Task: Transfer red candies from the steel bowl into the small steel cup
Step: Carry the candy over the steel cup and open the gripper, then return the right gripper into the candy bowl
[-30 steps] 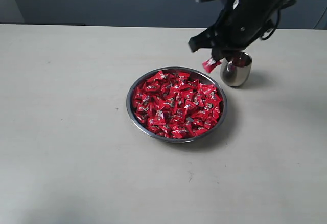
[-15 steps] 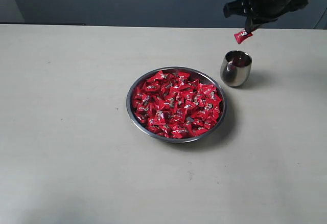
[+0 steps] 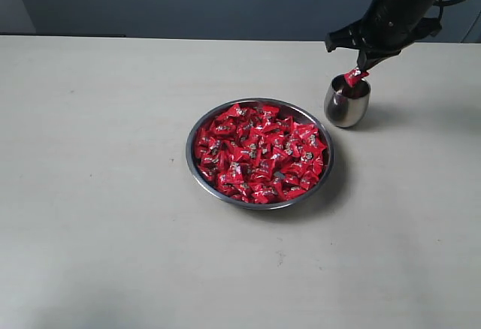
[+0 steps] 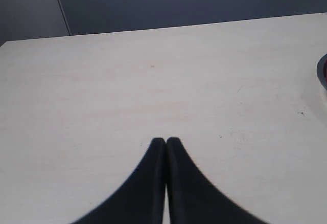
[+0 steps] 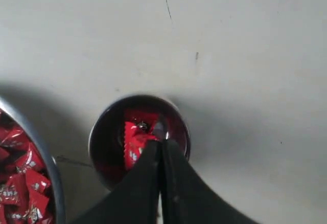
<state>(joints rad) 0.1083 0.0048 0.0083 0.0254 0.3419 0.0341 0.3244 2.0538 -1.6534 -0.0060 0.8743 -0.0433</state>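
The steel bowl (image 3: 194,165) sits mid-table, heaped with red candies (image 3: 259,152). The small steel cup (image 3: 346,104) stands just beyond it to the right. My right gripper (image 3: 359,69) hangs directly over the cup's mouth, shut on a red candy (image 3: 355,77) that dangles just above the rim. In the right wrist view that candy (image 5: 134,141) hangs from the closed fingertips (image 5: 161,143) above the cup (image 5: 101,127), and the bowl's rim (image 5: 47,157) shows at one side. My left gripper (image 4: 165,140) is shut and empty over bare table.
The table's far edge (image 3: 150,38) meets a dark wall behind the cup. The bowl's edge (image 4: 322,73) just shows in the left wrist view.
The right gripper carried the candy up from beside the bowl's rim, across to over the cup, then lowered it toward the cup's mouth. The left gripper's movement cannot be judged.
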